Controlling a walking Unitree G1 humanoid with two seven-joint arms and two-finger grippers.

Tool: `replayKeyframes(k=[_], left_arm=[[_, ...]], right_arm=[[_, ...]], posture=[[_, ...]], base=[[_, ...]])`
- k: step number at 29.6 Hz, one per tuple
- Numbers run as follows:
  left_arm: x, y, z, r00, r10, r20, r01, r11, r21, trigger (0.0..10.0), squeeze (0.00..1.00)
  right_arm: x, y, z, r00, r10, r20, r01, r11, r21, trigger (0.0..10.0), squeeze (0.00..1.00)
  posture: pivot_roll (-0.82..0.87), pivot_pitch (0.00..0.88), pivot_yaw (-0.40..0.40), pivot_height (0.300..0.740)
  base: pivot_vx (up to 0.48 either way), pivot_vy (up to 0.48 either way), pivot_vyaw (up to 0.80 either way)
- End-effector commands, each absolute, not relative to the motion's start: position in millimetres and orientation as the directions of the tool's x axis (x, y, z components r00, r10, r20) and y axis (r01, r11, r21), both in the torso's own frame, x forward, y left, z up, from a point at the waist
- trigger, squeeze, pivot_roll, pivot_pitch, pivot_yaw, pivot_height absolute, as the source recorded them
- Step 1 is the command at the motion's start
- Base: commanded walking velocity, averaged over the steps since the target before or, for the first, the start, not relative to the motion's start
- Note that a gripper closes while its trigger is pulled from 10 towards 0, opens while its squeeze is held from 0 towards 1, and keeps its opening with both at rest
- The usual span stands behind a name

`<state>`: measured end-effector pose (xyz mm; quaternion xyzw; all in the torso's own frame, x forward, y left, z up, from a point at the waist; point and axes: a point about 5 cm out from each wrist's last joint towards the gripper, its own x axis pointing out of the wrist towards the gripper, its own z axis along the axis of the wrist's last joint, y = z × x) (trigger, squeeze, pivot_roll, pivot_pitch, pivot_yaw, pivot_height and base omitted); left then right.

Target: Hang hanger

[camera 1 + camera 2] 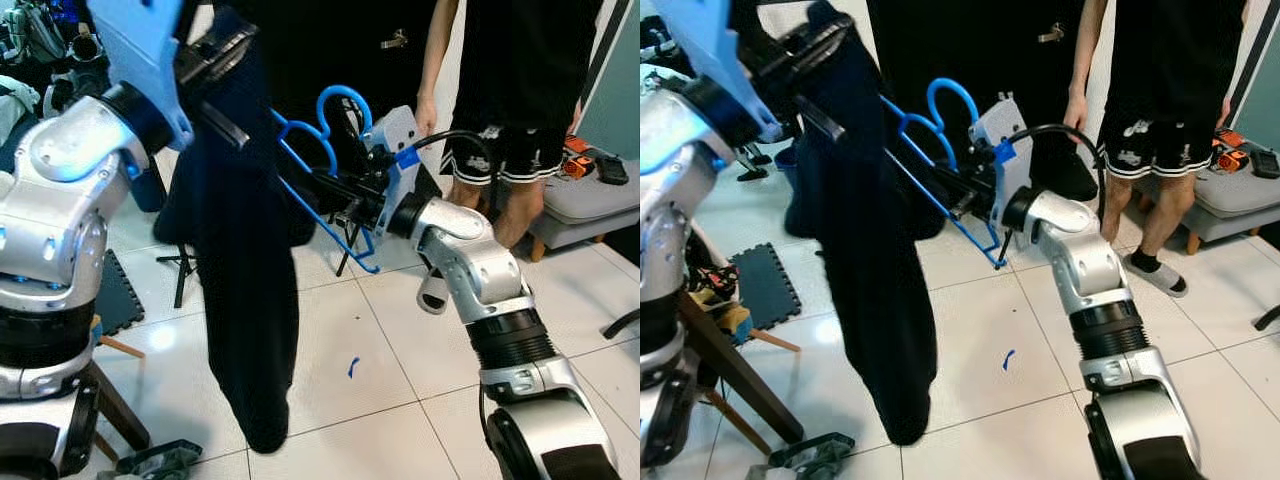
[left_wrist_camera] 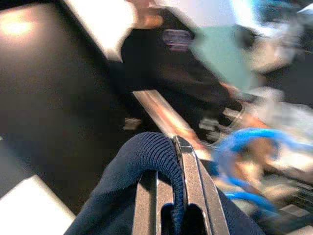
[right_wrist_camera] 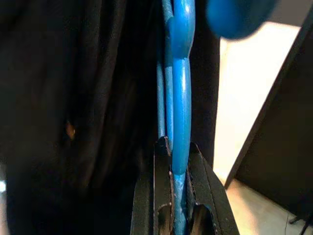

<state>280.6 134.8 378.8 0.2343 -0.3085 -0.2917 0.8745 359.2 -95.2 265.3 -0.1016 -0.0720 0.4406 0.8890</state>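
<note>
From the head views I judged the step as mid-carry: the blue hanger (image 1: 325, 160) was already in the air with a dark garment (image 1: 245, 290) hanging beside it, and nothing to hang it on was visible ahead, so hanging was not yet done. The right gripper (image 1: 345, 192) reached forward at chest height and clamped the hanger's wire just below the hook; the left gripper (image 1: 215, 75) sat higher, on my left, pinching the garment's upper edge, with the cloth hanging well down toward the tiled floor (image 1: 400, 340). A person (image 1: 520, 110) in dark shorts stood just behind the hanger. In the left wrist view the fingers (image 2: 188, 181) were closed narrow on a ribbed fold of the garment (image 2: 146, 156); background blurred. In the right wrist view the fingers (image 3: 161, 181) were closed tight on the blue hanger (image 3: 180, 98), dark cloth alongside. My reading: the next move calls for working the hanger into the garment, keeping both grips steady and clear of the person.
</note>
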Motion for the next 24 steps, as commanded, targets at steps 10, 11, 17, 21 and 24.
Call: replayKeyframes(k=[10, 11, 17, 21, 24], left_arm=[[247.4, 91.7, 333.3, 0.390, -0.902, 0.188, 0.654, 0.414, 0.633, 0.0, 0.00], [247.4, 91.7, 333.3, 0.390, -0.902, 0.188, 0.654, 0.414, 0.633, 0.0, 0.00], [240.0, 104.5, 306.4, 0.399, -0.916, 0.031, 0.709, 0.330, 0.623, 0.0, 0.00], [246.9, 128.3, 307.8, 0.513, -0.858, 0.002, 0.641, 0.385, 0.664, 0.0, 0.00], [248.1, 137.3, 313.5, 0.552, -0.833, 0.021, 0.606, 0.419, 0.676, 0.0, 0.00]], right_arm=[[359.4, -76.4, 265.5, 0.552, 0.833, 0.030, -0.824, 0.551, -0.129, 10.0, 0.00], [359.4, -76.4, 265.5, 0.552, 0.833, 0.030, -0.824, 0.551, -0.129, 10.0, 0.00], [379.1, -90.9, 293.7, 0.651, 0.726, 0.222, -0.754, 0.652, 0.080, 10.0, 0.00], [385.1, -106.1, 310.3, 0.687, 0.656, 0.313, -0.720, 0.674, 0.166, 10.0, 0.00], [389.4, -118.3, 317.2, 0.727, 0.590, 0.350, -0.674, 0.711, 0.201, 10.0, 0.00]], posture=[[0.02, 0.000, 0.001, 0.740], [0.02, 0.000, 0.001, 0.740], [0.03, 0.000, -0.015, 0.740], [0.03, 0.000, -0.019, 0.740], [0.03, 0.000, -0.020, 0.740]], base=[[0.000, 0.000, 0.00], [0.000, 0.000, 0.00], [0.000, 0.000, 0.00], [0.000, 0.000, 0.00], [0.000, 0.000, 0.00]])
